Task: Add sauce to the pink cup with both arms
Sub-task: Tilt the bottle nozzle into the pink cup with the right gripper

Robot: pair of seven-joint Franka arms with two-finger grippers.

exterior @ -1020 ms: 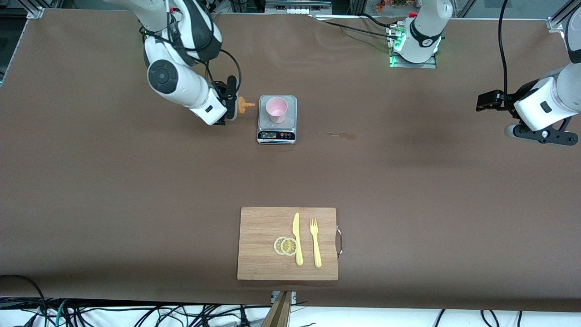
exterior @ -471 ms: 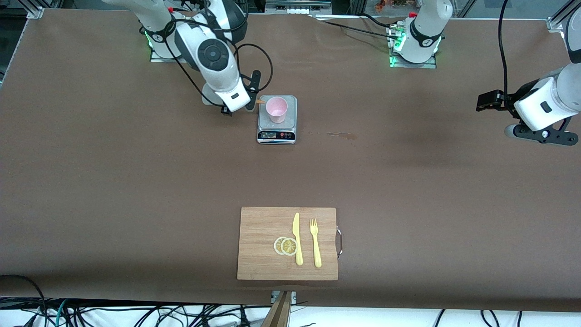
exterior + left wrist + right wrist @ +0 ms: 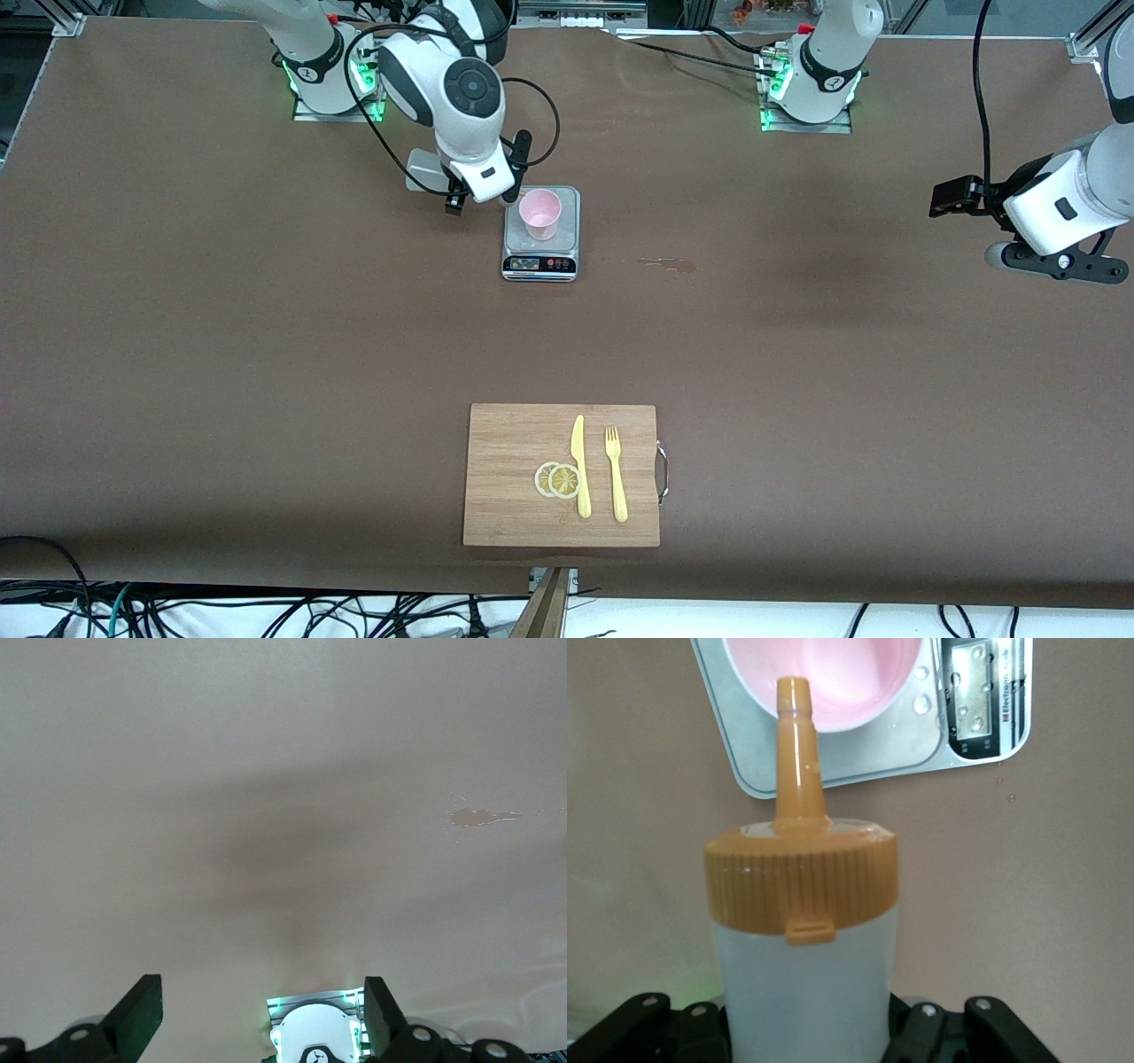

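Note:
The pink cup stands upright on a small kitchen scale. My right gripper is beside the cup, toward the right arm's end of the table, and is shut on the sauce bottle. In the front view the wrist hides the bottle. In the right wrist view its orange cap points at the cup, with the nozzle tip over the cup's rim. My left gripper waits open and empty over the left arm's end of the table; the left wrist view shows it over bare tabletop.
A wooden cutting board near the front camera carries two lemon slices, a yellow knife and a yellow fork. A small spill mark lies beside the scale. Two green-lit arm bases stand along the robots' edge.
My right arm has swung the bottle toward the cup, from beside the scale to the cup's rim. The left arm has not moved.

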